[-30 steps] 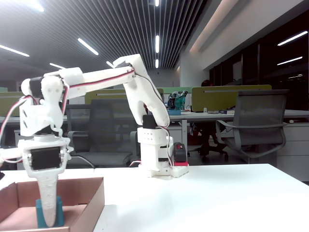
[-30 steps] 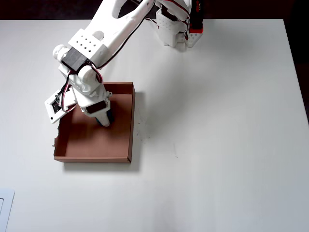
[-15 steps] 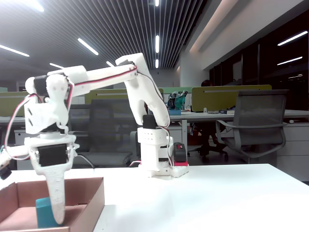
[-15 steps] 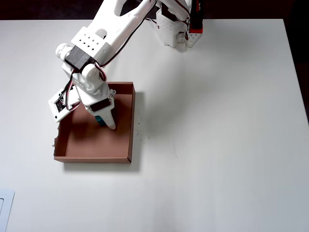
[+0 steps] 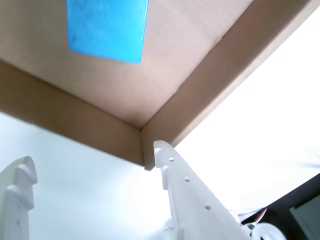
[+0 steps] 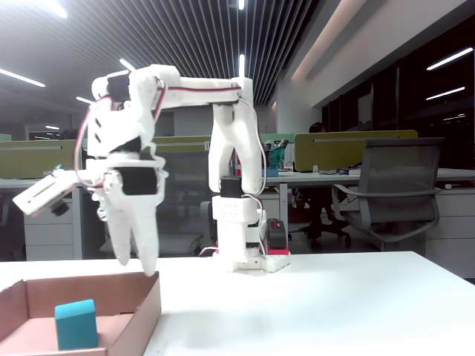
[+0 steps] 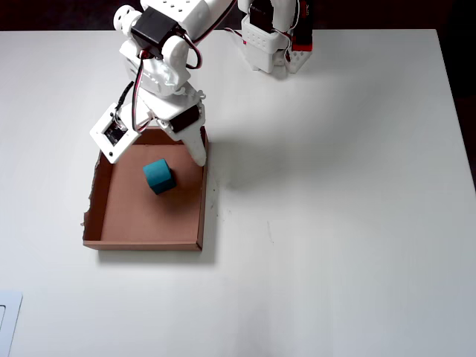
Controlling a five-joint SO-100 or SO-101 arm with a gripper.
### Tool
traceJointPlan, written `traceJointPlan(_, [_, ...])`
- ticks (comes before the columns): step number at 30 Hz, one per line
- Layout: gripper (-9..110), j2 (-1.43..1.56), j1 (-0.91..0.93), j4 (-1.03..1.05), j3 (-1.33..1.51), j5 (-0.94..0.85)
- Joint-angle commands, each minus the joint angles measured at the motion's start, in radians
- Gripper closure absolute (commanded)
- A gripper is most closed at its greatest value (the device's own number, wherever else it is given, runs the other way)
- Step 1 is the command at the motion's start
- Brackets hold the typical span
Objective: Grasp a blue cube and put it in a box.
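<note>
Resting flat on the floor of the shallow brown cardboard box, the small matte turquoise-blue cube is seen well apart from the white plastic fingers, which are spread and hold nothing. The gripper is raised above the box's far corner in the fixed view. No readable writing or brand is made out. The box is carried by a smooth white table, with low plain walls and a ragged left edge.

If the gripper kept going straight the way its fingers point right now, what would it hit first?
Probably the box at its upper-right corner in the overhead view: the open gripper points down there. The blue cube lies aside.
</note>
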Motion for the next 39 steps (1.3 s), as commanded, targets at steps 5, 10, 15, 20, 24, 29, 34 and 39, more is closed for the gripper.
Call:
traceJointPlan(5, [71,0.342,-0.071,0.012,0.135,-0.057])
traceJointPlan(10, [71,0.492,-0.114,0.051,0.219,-0.083])
traceJointPlan(15, [71,0.663,-0.149,0.061,0.334,-0.121])
traceJointPlan(20, [71,0.787,-0.158,0.077,0.419,-0.143])
traceJointPlan(24, [71,0.877,-0.161,0.081,0.489,-0.158])
traceJointPlan(29, [71,1.029,-0.146,0.083,0.601,-0.201])
traceJointPlan(34, [72,1.197,-0.144,0.084,0.723,-0.235])
traceJointPlan(39, [72,1.348,-0.160,0.084,0.851,-0.245])
